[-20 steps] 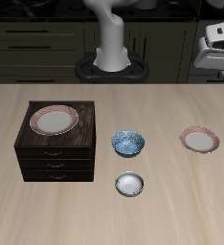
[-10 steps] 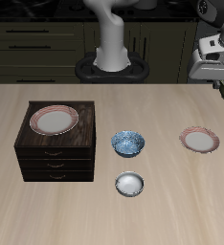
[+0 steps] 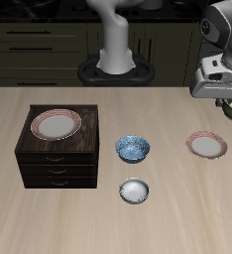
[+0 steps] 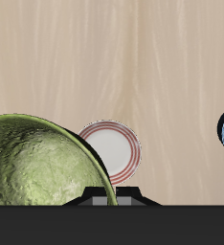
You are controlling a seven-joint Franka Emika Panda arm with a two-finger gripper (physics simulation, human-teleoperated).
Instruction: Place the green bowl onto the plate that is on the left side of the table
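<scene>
Green bowl (image 4: 33, 161) — airborne above plate (image 3: 207, 146)

Dark cabinet fronts (image 3: 49, 45) behind (drawers, slim handles); dim room, even light.

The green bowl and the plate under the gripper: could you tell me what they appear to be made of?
Green bowl: looks like glazed ceramic, with a mottled olive surface and soft sheen, though a render leaves it open. Plate: likely smooth glazed ceramic, flat white with pinkish-red rim rings.
</scene>
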